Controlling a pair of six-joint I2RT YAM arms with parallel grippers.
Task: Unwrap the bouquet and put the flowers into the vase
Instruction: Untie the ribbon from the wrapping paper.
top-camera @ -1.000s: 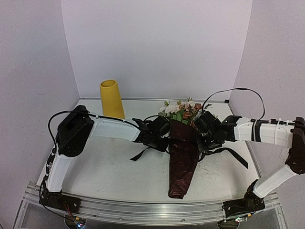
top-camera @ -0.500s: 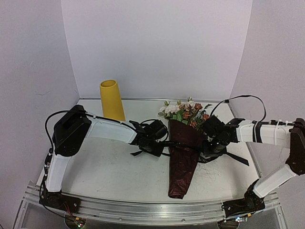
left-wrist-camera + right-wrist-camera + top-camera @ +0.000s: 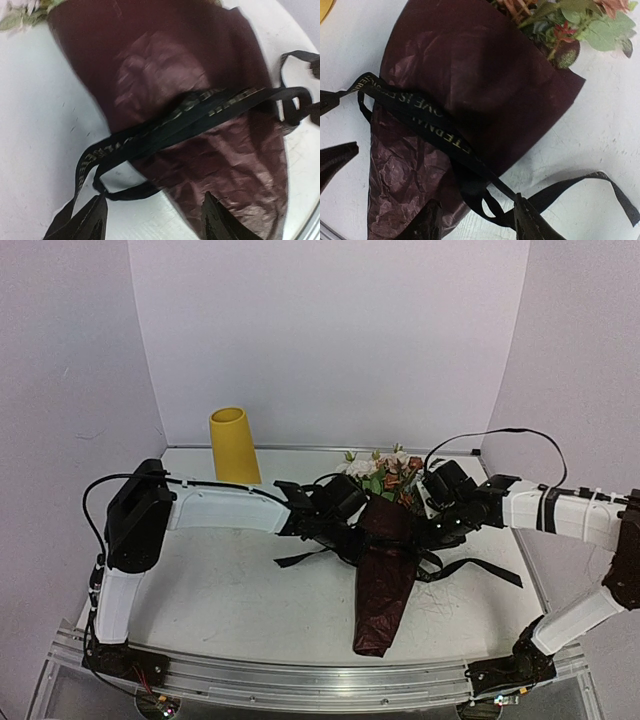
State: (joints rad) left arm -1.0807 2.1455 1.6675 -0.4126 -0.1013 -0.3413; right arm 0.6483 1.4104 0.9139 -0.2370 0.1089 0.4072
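Note:
The bouquet [image 3: 385,575] lies on the white table, its dark red paper [image 3: 165,85] pointing toward me and the flowers [image 3: 385,472] at the far end. A black ribbon [image 3: 420,117] with gold lettering loops loosely across the paper [image 3: 470,75]. My left gripper [image 3: 352,540] hovers at the bouquet's left side, open [image 3: 154,199], over the paper's edge and a ribbon loop. My right gripper [image 3: 432,535] is open [image 3: 476,201] at the bouquet's right side, with a ribbon knot between its fingers and nothing clamped. The yellow vase [image 3: 233,447] stands upright at the back left.
Loose ribbon ends trail on the table at the left [image 3: 298,560] and right [image 3: 490,572] of the bouquet. Purple walls close in on three sides. A metal rail [image 3: 300,680] runs along the near edge. A black cable [image 3: 500,430] arches over the right arm.
Both grippers have opened and let go of the ribbon ends. They moved back in toward the bouquet after pulling apart, and the ribbon now lies looser.

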